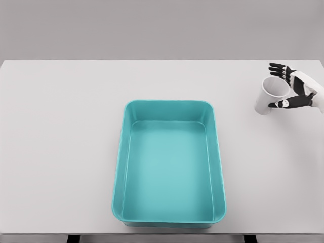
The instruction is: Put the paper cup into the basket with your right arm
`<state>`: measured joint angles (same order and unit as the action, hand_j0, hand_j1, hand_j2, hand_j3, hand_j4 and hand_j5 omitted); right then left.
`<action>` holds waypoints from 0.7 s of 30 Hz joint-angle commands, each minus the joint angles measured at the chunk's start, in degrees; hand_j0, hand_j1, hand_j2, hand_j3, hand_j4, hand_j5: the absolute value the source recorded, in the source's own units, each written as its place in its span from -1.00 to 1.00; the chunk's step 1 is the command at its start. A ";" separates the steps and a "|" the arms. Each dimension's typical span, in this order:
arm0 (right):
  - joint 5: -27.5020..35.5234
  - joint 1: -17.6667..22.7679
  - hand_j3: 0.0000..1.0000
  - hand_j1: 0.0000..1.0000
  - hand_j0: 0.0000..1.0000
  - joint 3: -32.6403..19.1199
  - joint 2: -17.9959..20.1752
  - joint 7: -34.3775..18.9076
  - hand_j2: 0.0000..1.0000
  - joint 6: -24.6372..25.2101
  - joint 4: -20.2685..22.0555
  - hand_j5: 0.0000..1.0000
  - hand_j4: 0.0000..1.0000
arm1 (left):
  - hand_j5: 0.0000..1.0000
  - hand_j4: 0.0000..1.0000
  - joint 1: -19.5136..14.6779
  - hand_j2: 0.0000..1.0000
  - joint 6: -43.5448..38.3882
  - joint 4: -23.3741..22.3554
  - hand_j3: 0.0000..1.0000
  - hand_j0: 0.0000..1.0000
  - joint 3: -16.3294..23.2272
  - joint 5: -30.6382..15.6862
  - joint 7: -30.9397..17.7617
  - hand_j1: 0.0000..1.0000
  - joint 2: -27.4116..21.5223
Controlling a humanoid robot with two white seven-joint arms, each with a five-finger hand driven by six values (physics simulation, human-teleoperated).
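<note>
No legible text, labels, brand marks, numbers or signs anywhere in the head view. Surfaces checked: paper cup (268,96) at 2 o'clock, plain white wall and rim; teal basket (218,167) at centre, unmarked walls and floor; tabletop (61,152), uniform pale grey; right hand (293,88) at 2 o'clock, black and white, no markings readable.

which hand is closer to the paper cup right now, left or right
Right. The right hand is at the paper cup near the table's far right, its fingers still open, not closed around it. The left hand isn't in view, so its distance can't be judged.
</note>
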<state>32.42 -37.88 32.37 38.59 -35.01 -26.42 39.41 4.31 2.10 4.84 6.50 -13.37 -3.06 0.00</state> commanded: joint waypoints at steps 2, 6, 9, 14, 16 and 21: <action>0.36 -0.09 1.00 1.00 1.00 -0.12 -0.79 0.01 1.00 0.05 0.05 1.00 1.00 | 1.00 1.00 -0.09 1.00 0.01 -0.01 1.00 1.00 0.00 0.01 -0.02 1.00 0.00; 0.45 -0.09 1.00 1.00 1.00 -0.12 -0.97 0.01 1.00 0.14 0.05 1.00 1.00 | 1.00 1.00 0.00 1.00 0.01 -0.01 1.00 1.00 0.00 0.01 -0.02 1.00 0.00; 0.45 -0.09 0.97 0.97 0.97 -0.12 -1.15 0.01 0.97 0.32 0.05 0.97 0.97 | 1.00 1.00 -0.09 1.00 0.01 -0.01 1.00 1.00 0.00 -0.07 -0.02 1.00 0.00; 0.36 -0.09 0.63 0.63 0.63 -0.03 -1.15 0.01 0.63 0.14 0.23 0.63 0.63 | 1.00 1.00 0.00 1.00 0.01 -0.01 1.00 1.00 0.00 0.01 -0.02 1.00 0.00; 0.10 -0.09 0.65 0.65 0.65 -0.03 -1.06 0.01 0.65 -0.03 0.58 0.65 0.65 | 1.00 1.00 0.00 1.00 0.01 -0.01 1.00 1.00 0.00 0.01 -0.02 1.00 0.00; 0.10 -0.17 0.67 0.67 0.67 -0.20 -0.35 0.01 0.67 -1.88 4.09 0.67 0.67 | 1.00 1.00 0.00 1.00 0.01 -0.01 1.00 1.00 0.00 0.01 -0.02 1.00 0.00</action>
<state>32.11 -38.06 32.28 38.02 -35.00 -27.53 42.46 4.31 2.11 4.84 6.50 -13.39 -3.05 0.00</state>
